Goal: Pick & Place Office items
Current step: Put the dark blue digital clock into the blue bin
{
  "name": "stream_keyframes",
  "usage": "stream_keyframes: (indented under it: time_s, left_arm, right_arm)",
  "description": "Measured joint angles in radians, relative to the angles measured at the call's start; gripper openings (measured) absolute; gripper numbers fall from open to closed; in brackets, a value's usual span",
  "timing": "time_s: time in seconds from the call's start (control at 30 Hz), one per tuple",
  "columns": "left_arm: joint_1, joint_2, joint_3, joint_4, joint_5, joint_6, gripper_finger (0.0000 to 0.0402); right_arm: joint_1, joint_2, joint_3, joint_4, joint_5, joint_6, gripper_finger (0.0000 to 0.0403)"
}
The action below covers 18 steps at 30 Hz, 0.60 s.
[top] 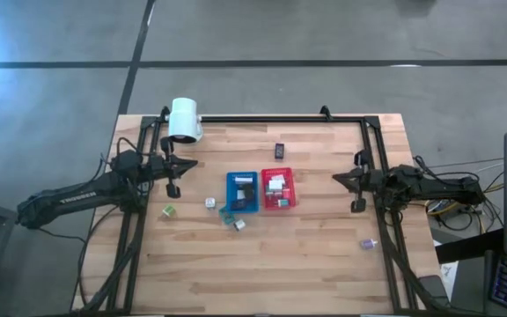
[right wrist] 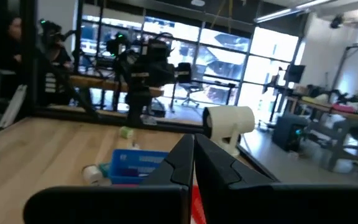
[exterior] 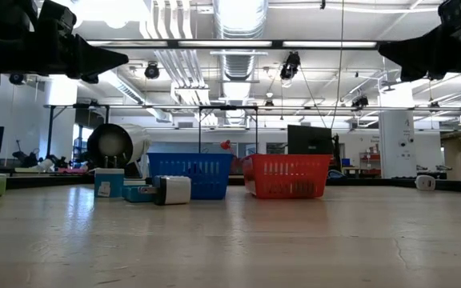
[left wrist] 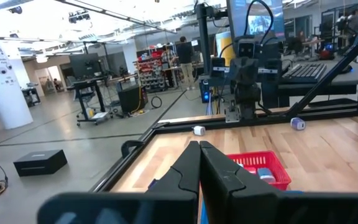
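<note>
Both arms wait: left end effector [top: 175, 188] and right end effector [top: 356, 204] closed, empty. Open before descending on the green block [top: 169, 211] left of the blue tray [top: 242, 192].

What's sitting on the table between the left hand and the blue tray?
In the high view, one small white block lies between the left hand and the blue tray; otherwise bare wood.

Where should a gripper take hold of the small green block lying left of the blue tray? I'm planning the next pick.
Probably from straight above, fingers closing across its two opposite sides. The green block lies alone on the bare table, left of the blue tray, with nothing touching it. The shut left gripper hovers nearest; its finer shape cannot be made out.
</note>
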Motion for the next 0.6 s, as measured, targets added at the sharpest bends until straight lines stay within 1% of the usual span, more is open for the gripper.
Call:
stream_keyframes:
  time_s: [0.1,0.6]
  left_arm:
    - [0.0,0.0,0.0,0.0,0.0,-0.001,0.0012]
    - [0.0,0.0,0.0,0.0,0.0,-0.012,0.0012]
  right_arm:
    - [-0.007,-0.001,0.0,0.002,0.016,0.003,0.0008]
    - [-0.009,0.02,-0.002,0.0,0.016,0.028,0.0008]
